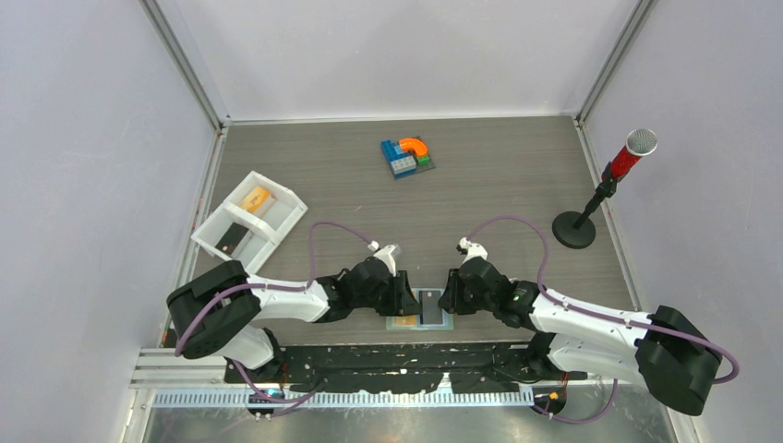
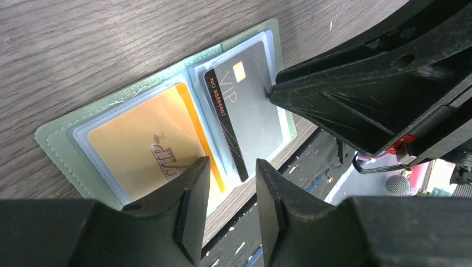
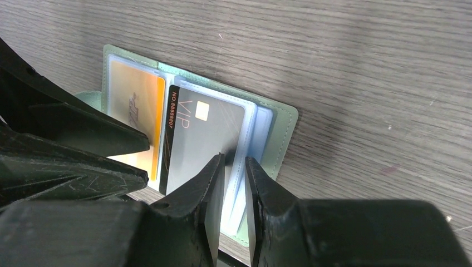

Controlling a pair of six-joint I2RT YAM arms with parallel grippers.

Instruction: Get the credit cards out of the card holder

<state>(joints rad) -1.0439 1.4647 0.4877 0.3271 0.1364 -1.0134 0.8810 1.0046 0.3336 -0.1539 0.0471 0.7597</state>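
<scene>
The sage-green card holder (image 1: 422, 310) lies open flat at the table's near edge, between both grippers. Its left sleeve holds an orange credit card (image 2: 139, 146). Its right sleeve holds a dark VIP credit card (image 2: 247, 114). My left gripper (image 2: 232, 164) is open just above the holder, one finger over the orange card, with nothing between its fingers. My right gripper (image 3: 234, 161) has only a narrow gap. One of its fingertips (image 3: 219, 160) rests on the dark card, and the light blue sleeve pages (image 3: 251, 130) show through the gap, not visibly clamped.
A white two-compartment tray (image 1: 288, 194) sits at the back left with an orange card (image 1: 256, 198) and a dark card (image 1: 231, 240) in it. A toy block cluster (image 1: 407, 155) is at the back centre. A red microphone on a stand (image 1: 609, 185) is at the right.
</scene>
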